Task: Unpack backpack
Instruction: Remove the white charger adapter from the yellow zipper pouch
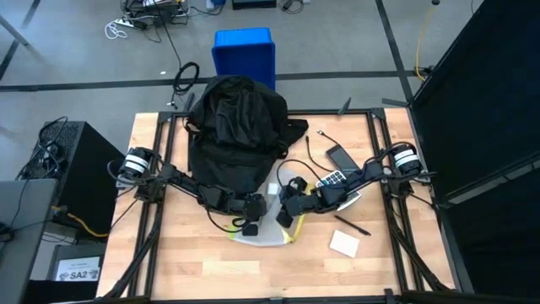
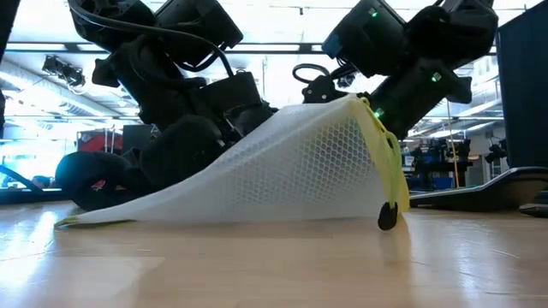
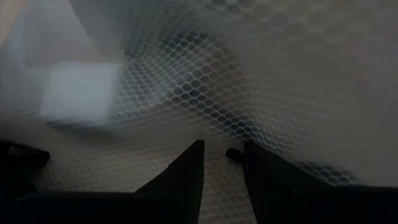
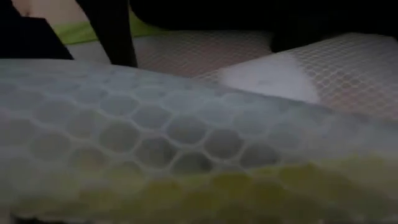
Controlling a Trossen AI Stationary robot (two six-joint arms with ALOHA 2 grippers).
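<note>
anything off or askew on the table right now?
Only the white mesh pouch: it is tented, one yellow-edged corner lifted by the right hand while the rest drapes to the table. Left hand sits against it. The backpack lies slumped.

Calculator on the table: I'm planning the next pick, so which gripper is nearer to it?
Right. The right gripper sits just beside the calculator, at the mesh pouch; the left gripper is farther, across the pouch.

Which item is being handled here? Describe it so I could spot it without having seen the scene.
Start from the black backpack at the table's far middle. Just in front of it, between the two arms, lies a white mesh pouch with a yellow-green edge. The right tool lifts one end; nothing else there is netted.
</note>
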